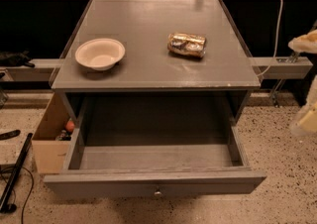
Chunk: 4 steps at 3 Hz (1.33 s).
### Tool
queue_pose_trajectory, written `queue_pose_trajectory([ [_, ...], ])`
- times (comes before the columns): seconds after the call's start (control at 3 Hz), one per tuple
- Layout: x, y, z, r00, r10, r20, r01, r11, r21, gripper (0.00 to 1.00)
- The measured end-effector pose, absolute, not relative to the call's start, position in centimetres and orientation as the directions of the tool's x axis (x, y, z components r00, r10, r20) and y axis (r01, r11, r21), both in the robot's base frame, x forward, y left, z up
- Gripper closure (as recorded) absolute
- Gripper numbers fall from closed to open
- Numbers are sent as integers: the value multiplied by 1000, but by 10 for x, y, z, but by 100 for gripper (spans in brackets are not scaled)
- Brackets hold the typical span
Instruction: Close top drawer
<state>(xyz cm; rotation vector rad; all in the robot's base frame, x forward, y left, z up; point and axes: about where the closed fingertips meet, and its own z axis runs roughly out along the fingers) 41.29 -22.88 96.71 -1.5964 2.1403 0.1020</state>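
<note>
at the far left a black pole (14, 178) lies on the speckled floor (292, 188). just right of it an open cardboard box (49, 143) stands against the left side of the grey cabinet, with something small and orange-red inside (too small to name). on the grey worktop (148, 25), toward its left front, a white bowl (100, 53) sits upright. below the worktop the top drawer (156, 183) is pulled far out toward the camera. its deep boxy interior shows a grey floor, and its plain flat front is the part nearest the camera. a small round metal knob (158, 193) sits at the centre of that front. right of the bowl and well apart from it, a crushed metallic can (186, 44) lies on its side on the worktop. further right a pale cable (278, 25) drops from the rail behind toward a grey bracket beside the cabinet. at the far right edge the robot's pale hand (306, 116) hangs beside the cabinet, apart from the drawer. the frame cuts it off, so i cannot tell whether it is spread or pressed together.
</note>
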Motion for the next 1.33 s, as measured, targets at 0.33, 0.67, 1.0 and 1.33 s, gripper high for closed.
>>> queue_pose_trajectory([
  [0.33,388,-230,958,-219,-841,-496,-922,344,-176,4],
  [0.67,368,-228,945,-221,-818,-531,-928,344,-144,23],
  [1.0,341,-219,928,-229,-807,-545,-939,331,-96,46],
  [1.33,316,-207,904,-237,-806,-542,-951,307,-41,69],
])
